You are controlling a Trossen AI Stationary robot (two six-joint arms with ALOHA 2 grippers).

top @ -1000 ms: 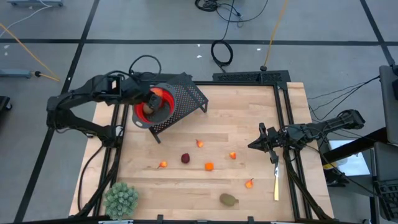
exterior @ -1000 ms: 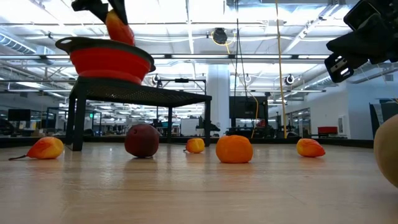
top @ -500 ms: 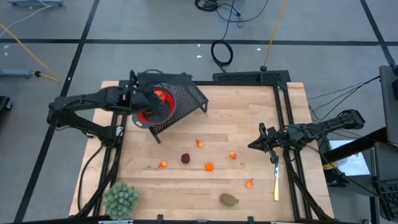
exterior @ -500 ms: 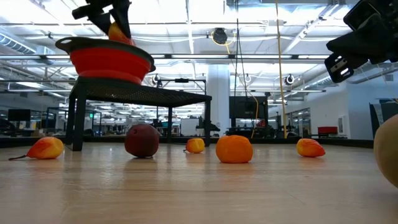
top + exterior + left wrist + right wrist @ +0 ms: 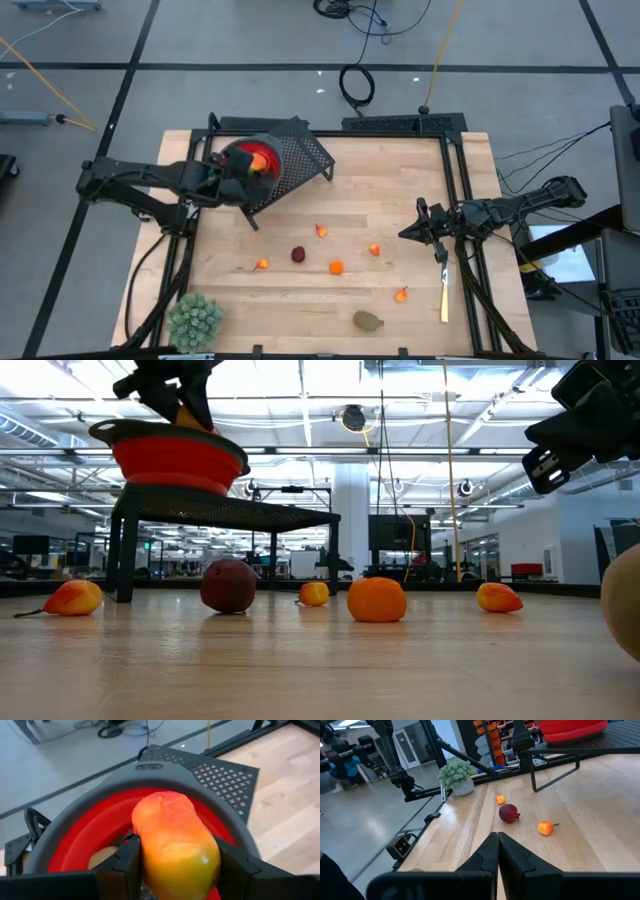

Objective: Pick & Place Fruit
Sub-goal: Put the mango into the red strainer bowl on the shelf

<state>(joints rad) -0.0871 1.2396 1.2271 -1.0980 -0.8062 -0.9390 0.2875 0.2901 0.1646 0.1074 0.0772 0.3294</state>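
Left gripper [image 5: 175,865]: jaws pinching long red-orange-yellow toy fruit [image 5: 175,845] at both flanks, long axis running forward out of the jaws, red end leading, yellow-green end nearest the wrist. Directly beyond and beneath the jaws: red collapsible bowl with grey rim [image 5: 100,827], seated on black perforated metal stand [image 5: 300,155].

Right gripper [image 5: 497,847]: jaws pressed together, hovering over wooden counter [image 5: 400,200]. Ahead of these jaws: dark red ball [image 5: 508,813], small orange piece [image 5: 545,827].
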